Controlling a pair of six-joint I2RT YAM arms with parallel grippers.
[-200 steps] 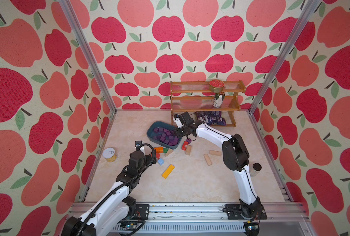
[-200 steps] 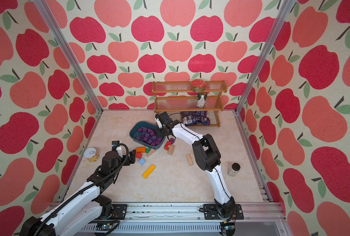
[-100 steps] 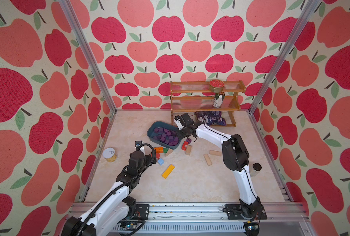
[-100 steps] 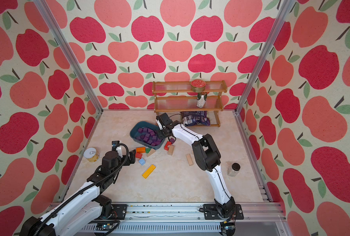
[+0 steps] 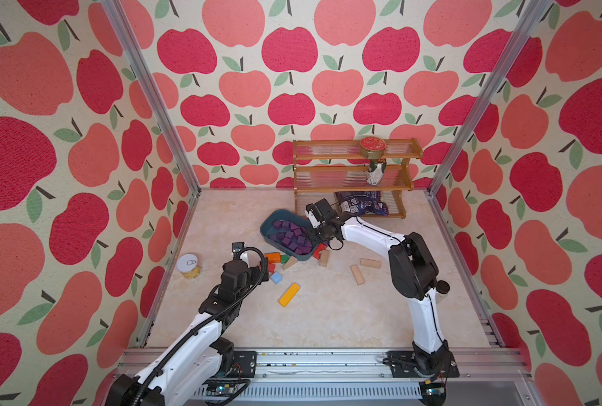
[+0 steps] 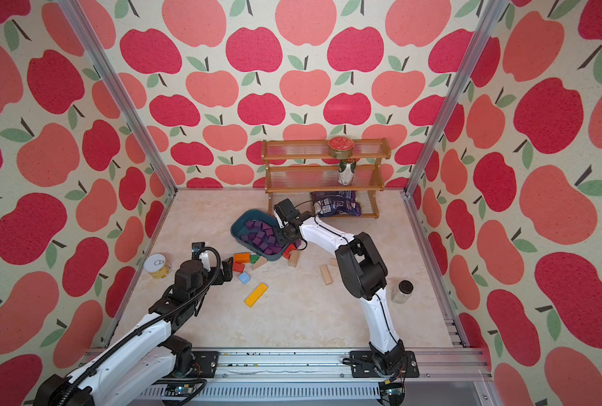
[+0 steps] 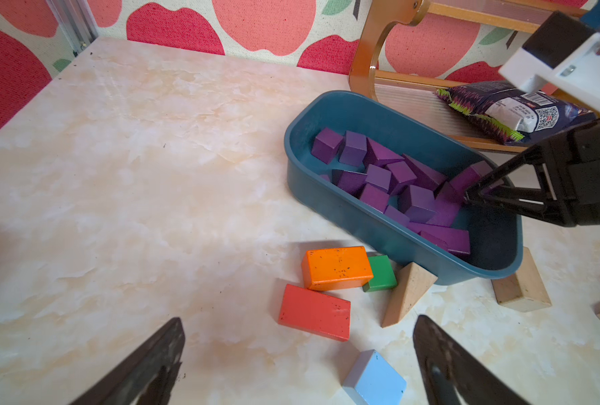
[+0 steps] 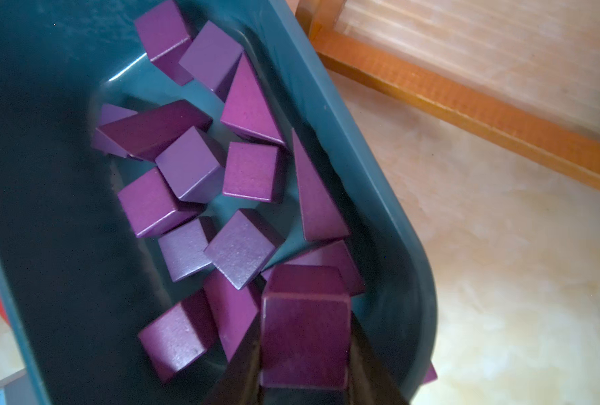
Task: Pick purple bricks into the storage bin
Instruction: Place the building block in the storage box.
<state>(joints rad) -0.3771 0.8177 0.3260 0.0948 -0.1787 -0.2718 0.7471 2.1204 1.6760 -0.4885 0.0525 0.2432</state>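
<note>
Walls printed with big red and pink apples [image 5: 292, 88] enclose a pale, marble-look tabletop [image 5: 327, 316]. Towards the back of the table sits the storage bin [image 5: 266, 228], a shallow dark teal tub set at an angle, just in front of a brown wooden rack [image 5: 354, 175] that stands against the rear wall. A heap of purple bricks [image 5: 290, 233], cubes and a few wedges, lies loose inside the bin. The right gripper [image 8: 304, 315] reaches over the end of the bin nearest its arm, its two dark fingers clamped on the sides of one purple cube [image 8: 304, 343], held over the pile; whether the cube touches the bricks beneath cannot be told. The left gripper [image 7: 298, 319] hovers low over the table with its jaws spread wide and nothing between them. Just ahead of it lie a red block [image 7: 314, 312], an orange block [image 7: 337, 267], a green block [image 7: 381, 273] and a tan wedge [image 7: 407, 292], all close beside the bin's near wall, with a light-blue block [image 7: 375, 380] nearer the gripper. A yellow block [image 5: 289, 294] lies apart in the open, and a tin can [image 5: 189, 266] stands near the left wall.
</note>
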